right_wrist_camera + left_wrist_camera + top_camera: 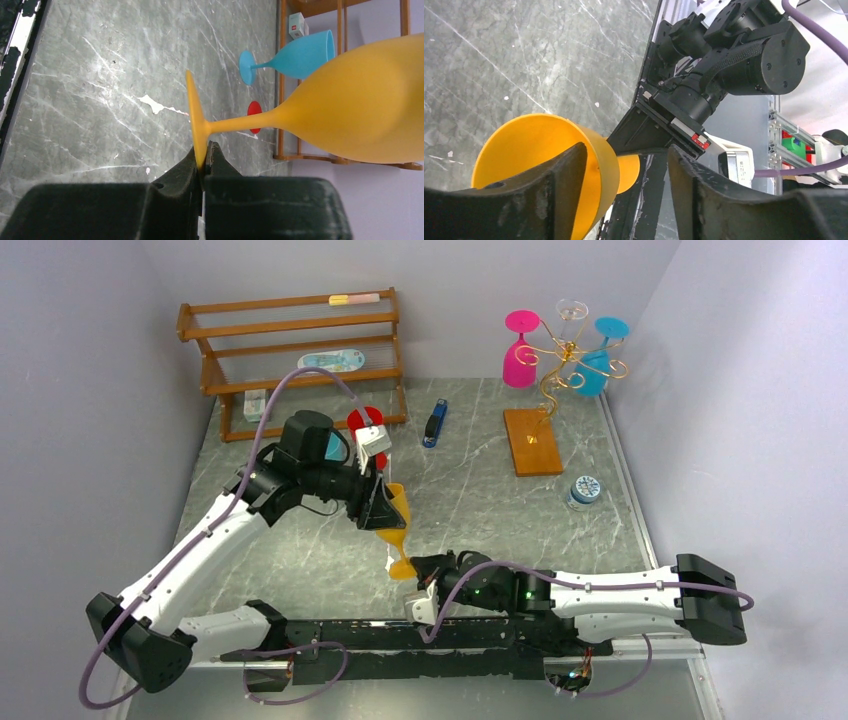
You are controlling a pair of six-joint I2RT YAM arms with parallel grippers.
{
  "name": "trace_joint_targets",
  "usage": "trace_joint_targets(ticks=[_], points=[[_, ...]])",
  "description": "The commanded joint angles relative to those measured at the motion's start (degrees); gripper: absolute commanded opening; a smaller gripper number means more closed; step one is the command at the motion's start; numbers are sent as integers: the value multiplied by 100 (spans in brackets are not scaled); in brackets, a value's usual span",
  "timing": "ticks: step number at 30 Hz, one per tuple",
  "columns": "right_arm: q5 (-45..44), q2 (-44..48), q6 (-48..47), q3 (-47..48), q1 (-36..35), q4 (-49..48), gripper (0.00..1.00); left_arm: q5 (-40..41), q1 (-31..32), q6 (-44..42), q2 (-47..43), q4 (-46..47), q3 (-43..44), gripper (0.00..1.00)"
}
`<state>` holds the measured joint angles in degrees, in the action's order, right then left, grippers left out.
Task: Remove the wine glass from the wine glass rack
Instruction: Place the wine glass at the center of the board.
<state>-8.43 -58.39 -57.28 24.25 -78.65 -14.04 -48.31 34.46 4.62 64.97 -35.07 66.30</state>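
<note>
Yellow glass (pixel 395 515) off, well clear of rack (pixel 560 355); right gripper (pixel 202 162) pinches its foot; left gripper (pixel 626 150) agape around its bowl; set-down probably remains.

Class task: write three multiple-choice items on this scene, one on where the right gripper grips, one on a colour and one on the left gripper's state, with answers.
1. The right gripper pinches the wine glass at: A the bowl's rim; B the foot's edge; C the stem.
2. That glass is: A pink; B clear; C yellow-orange.
3. The left gripper is: A open; B shut on the stem; C shut on nothing.
Answers: 1 B, the foot's edge sits between the shut fingers in the right wrist view; 2 C, yellow-orange in all three views; 3 A, a wide gap parts its fingers in the left wrist view.
</note>
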Motion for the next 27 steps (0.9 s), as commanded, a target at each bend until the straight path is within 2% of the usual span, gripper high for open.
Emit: trace_joint_targets(ticks=[1,3,8,10,13,18,21,24,25,27], points=[[-106,-18,-109,-39,-40,-66,0,-250,84,-126,173,-195,344,60],[-103,-19,-119,-81,-45,-92,0,-135,125,-162,244,-276,446,53],[-80,-23,-111,-130,-40,-102,0,127,210,-541,472,-795,695,46],[-81,-40,-124,-146,-43,-99,0,153,248,-661,531,-935,735,38],[-51,-82,-117,-170,-44,-127,0,65,333,-747,580,-1045,786,33],[-21,-189,-123,-167,-43,-127,0,214,511,-796,647,-1223,822,33],[-4,-201,-119,-146,-45,-49,0,335,542,-788,672,-1250,815,47],[18,-163,-80,-180,-44,-37,0,408,580,-859,746,-1400,854,53],[12,-148,-62,-195,-44,-30,0,417,588,-880,760,-1428,858,52],[-1,-117,-48,-222,-44,-10,0,415,609,-868,736,-1397,849,45]])
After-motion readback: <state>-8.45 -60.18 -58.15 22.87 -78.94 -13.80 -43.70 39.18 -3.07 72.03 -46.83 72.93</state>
